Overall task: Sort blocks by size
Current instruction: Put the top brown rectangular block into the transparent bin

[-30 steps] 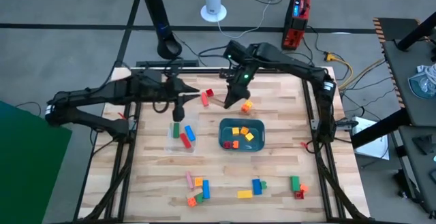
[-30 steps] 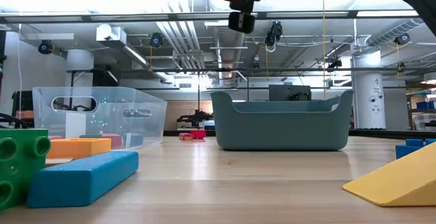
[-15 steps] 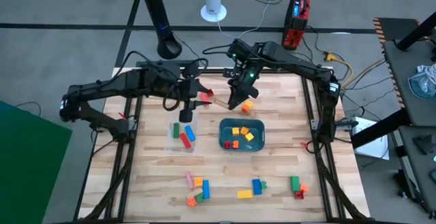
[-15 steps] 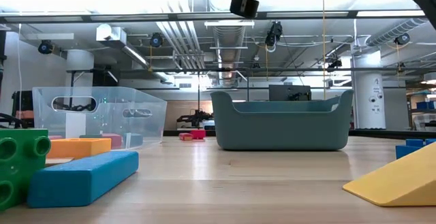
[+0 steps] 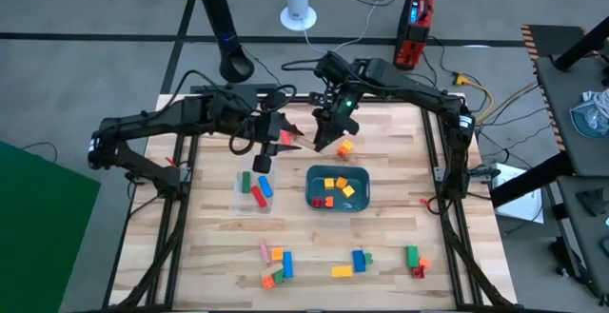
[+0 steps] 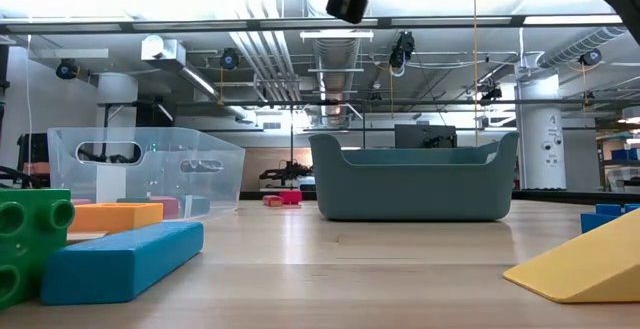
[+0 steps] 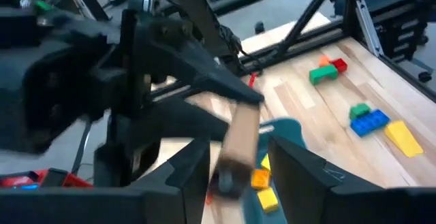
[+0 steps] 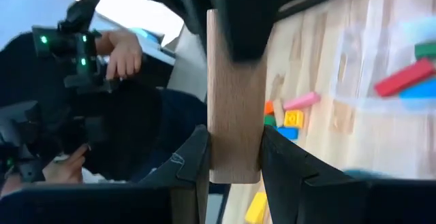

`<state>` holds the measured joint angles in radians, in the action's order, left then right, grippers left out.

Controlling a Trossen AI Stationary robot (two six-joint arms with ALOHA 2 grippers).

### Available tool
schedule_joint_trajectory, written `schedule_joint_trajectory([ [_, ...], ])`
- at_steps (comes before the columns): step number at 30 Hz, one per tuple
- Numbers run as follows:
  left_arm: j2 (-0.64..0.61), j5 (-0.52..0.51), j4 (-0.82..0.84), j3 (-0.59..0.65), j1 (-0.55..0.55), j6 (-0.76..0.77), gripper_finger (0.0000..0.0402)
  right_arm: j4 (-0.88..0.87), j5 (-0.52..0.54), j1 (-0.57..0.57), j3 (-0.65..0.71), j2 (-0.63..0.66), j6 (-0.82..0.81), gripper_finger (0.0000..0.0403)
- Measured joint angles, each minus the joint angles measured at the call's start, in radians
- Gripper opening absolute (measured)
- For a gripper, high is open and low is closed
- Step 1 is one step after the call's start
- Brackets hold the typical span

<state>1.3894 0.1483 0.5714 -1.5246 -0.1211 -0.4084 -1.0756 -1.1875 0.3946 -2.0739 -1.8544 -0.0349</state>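
A pale wooden bar [image 8: 235, 101] hangs in the air above the table's far middle, with my right gripper [image 8: 235, 163] shut on it. My left gripper [image 7: 238, 176] has come in from the table's left. It is open, with one finger on either side of the bar's other end [image 7: 240, 132] and a narrow gap on each side. In the high view the two grippers meet tip to tip: left gripper [image 5: 287, 140], right gripper [image 5: 319, 142]. Coloured blocks [image 5: 285, 265] lie along the near side of the table. My right gripper pinches the wooden bar between its two fingers [image 8: 199, 163] on two opposite long faces, at one end [image 8: 235, 152]. The bar runs on beyond the fingertips, along the fingers and toward my left gripper. It is lifted clear of the table.
A clear container [image 5: 253, 191] holds green, red and blue bars. To its right, a teal tray [image 5: 362, 199] holds small blocks. An orange block [image 5: 344, 147] and a red block [image 5: 284, 134] lie on the table below the grippers. More blocks [image 5: 414, 259] lie near right.
My left gripper has moved toward the table's right, up to the free end of the bar. My right gripper has risen with the bar, which has left the top of the low view.
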Motion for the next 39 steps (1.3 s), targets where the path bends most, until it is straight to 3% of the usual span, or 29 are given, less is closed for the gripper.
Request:
schedule_joint_trajectory([
  [6,0.008,0.001,-0.004,0.001,0.0,-0.015,0.0111,0.072,-0.051,-0.003,0.0,-0.007,-0.054,0.0089],
  [13,0.004,0.009,0.001,0.0,0.0,-0.039,0.0043,0.068,-0.055,-0.004,0.0,-0.007,-0.053,0.0089],
  [17,0.002,0.004,0.019,0.0,0.0,-0.038,0.0043,0.068,-0.025,0.0,0.001,-0.007,-0.05,0.009],
  [20,-0.016,-0.063,0.085,0.0,0.0,-0.013,0.0043,0.066,0.009,0.02,0.001,-0.008,-0.045,0.0137],
  [23,-0.052,-0.149,0.286,-0.001,-0.008,0.052,0.0043,0.045,0.084,0.049,0.003,-0.008,-0.075,0.02],
  [29,-0.084,-0.166,0.799,0.05,-0.028,0.312,0.0043,-0.063,0.441,0.077,0.003,-0.008,-0.018,0.026],
  [33,-0.113,-0.166,0.783,0.191,-0.018,0.384,0.0043,-0.074,0.609,0.075,0.02,-0.008,0.001,0.0264],
  [37,-0.117,-0.166,0.647,0.317,-0.018,0.439,0.0043,-0.074,0.641,0.075,0.036,-0.008,-0.007,0.0251],
  [39,-0.109,-0.166,0.606,0.35,-0.018,0.481,0.0066,-0.077,0.64,0.075,0.037,-0.008,-0.008,0.0244],
])
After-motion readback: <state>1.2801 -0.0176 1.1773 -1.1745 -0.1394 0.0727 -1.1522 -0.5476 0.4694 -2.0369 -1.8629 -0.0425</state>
